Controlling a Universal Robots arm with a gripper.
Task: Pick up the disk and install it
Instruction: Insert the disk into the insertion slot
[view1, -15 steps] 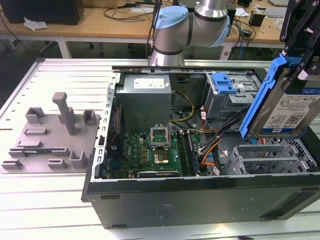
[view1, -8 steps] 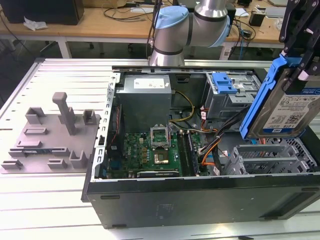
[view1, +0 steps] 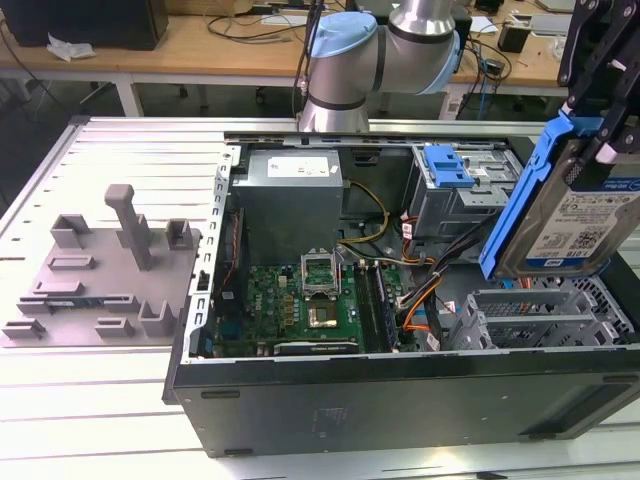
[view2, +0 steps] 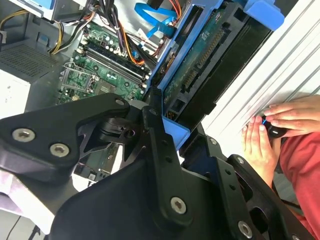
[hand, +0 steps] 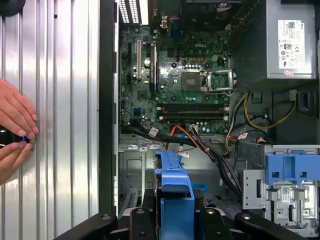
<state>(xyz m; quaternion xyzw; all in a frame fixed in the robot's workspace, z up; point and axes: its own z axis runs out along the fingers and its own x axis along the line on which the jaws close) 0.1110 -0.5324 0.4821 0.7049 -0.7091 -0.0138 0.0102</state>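
One disk (view1: 585, 225) hangs in the gripper (view1: 598, 125) above the open computer case (view1: 400, 405), over the end of the case at the exterior view's right. It is tilted on edge, clear of the parts below, and its white-and-blue label faces the exterior camera. A blue bracket (view1: 520, 190) frames it.

In the second wrist view the black fingers (view2: 159, 150) are drawn in narrow and press on the end of the bracket (view2: 175, 132) from both sides, so the gripper (view2: 172, 122) is clamped on the disk (view2: 200, 70). The first wrist view shows the same hold, with the bracket (hand: 175, 185) rising between the two fingers.

Inside the case lie a green circuit board (view1: 305, 300), a grey metal box (view1: 290, 190) with a white sticker, and a metal cage (view1: 470, 205) with a blue tab (view1: 448, 165).

A person's hands (hand: 15, 125) rest on the ribbed metal table (hand: 60, 100) beside the case, closed together around a small dark thing. A grey moulded plate (view1: 100, 270) lies on the table at the exterior view's left.
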